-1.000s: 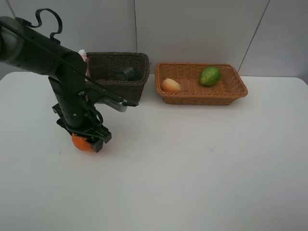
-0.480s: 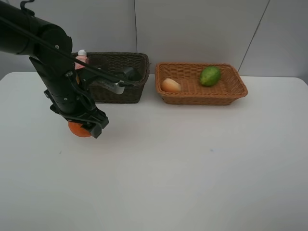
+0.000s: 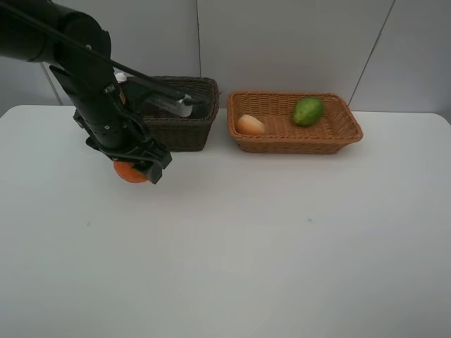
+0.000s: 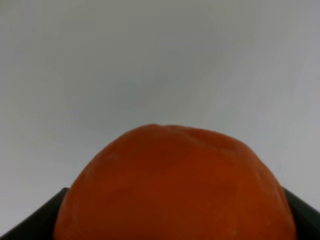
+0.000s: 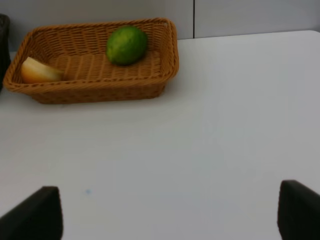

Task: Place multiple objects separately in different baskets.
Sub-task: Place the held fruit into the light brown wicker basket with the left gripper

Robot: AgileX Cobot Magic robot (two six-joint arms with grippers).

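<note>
The left claw (image 3: 141,170) grips the orange (image 3: 129,171) between its jaws, lifted off the white table (image 3: 282,232). Just behind it sits the dark basket (image 3: 184,105); off to its side, the tan basket (image 3: 338,134) holds the green fruit (image 3: 308,111) and peach (image 3: 250,125). The right claw (image 5: 170,212) hangs wide open, empty, facing that tan basket.

High frontal overview; two wrist close-ups

A lab-like test bench: bare white table (image 3: 282,246) set against plain grey panelled walls (image 3: 282,42).
</note>
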